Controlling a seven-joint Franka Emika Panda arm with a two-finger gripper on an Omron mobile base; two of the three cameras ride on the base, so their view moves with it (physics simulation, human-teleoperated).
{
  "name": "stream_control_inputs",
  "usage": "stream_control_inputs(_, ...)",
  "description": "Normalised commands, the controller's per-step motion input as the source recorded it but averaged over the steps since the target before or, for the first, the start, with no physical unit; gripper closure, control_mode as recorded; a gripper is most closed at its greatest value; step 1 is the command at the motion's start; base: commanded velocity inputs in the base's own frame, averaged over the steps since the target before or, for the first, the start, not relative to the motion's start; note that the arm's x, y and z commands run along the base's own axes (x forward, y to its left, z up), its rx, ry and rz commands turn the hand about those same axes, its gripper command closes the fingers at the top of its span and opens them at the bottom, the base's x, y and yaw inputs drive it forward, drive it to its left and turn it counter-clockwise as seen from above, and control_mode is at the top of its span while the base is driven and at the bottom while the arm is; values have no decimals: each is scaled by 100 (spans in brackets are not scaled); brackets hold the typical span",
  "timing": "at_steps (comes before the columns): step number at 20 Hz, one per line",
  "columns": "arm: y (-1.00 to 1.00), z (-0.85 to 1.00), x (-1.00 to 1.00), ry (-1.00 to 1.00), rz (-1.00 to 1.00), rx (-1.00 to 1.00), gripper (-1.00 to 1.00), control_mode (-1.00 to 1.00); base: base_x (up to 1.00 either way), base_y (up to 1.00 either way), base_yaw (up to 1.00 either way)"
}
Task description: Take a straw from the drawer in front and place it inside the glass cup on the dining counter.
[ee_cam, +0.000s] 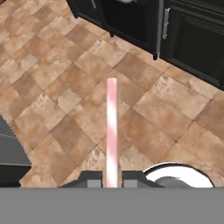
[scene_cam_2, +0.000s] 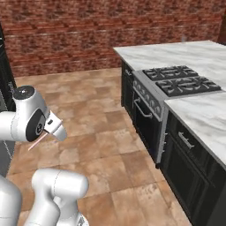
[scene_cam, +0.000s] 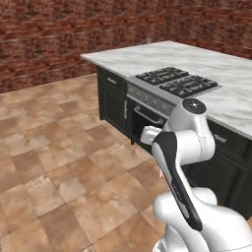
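The straw [ee_cam: 112, 131] stands in the middle of the hand view, a pale pinkish-white stick rising straight up from the bottom centre, its lower end between the two dark fingers [ee_cam: 91, 179]. The gripper [ee_cam: 112, 180] is clenched on it, one finger pressed to each side. Behind the straw lies brown tiled floor [ee_cam: 65, 87], and along the top of that view runs the dark base of the counter, with an oven door at upper centre and a cabinet door at upper right.

In the right base view the straw [scene_cam_2: 39, 140] shows at centre left as a thin pink line slanting down to the left from under the white hand, above the floor and well apart from the counter. The fingers themselves are hidden there by the hand.

The counter [scene_cam_2: 176, 55] fills the right side of that view, its marble top running from upper centre to the right edge, with the black cooktop [scene_cam_2: 183, 80] set in at middle right. Below the cooktop is the oven [scene_cam_2: 145, 114] with a silver bar handle; a dark drawer front [scene_cam_2: 187, 141] sits further down at right.

In the left base view the counter [scene_cam: 162, 54] crosses the upper right, the cooktop [scene_cam: 177, 81] at its near edge, and the white arm [scene_cam: 187, 162] rises at lower right. A brick wall [scene_cam: 59, 34] spans the top of both base views.
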Motion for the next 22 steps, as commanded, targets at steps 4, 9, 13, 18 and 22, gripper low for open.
stream_control_inputs(4,0,0,0,0,0,0,100,100,96,40,0)
stream_control_inputs(9,0,0,0,0,0,0,100,100,100,43,0)
stream_control_inputs(13,0,0,0,0,0,0,100,100,100,40,0)
stream_control_inputs(18,0,0,0,0,0,0,100,100,100,38,0)
stream_control_inputs(22,0,0,0,0,0,0,100,100,100,39,0)
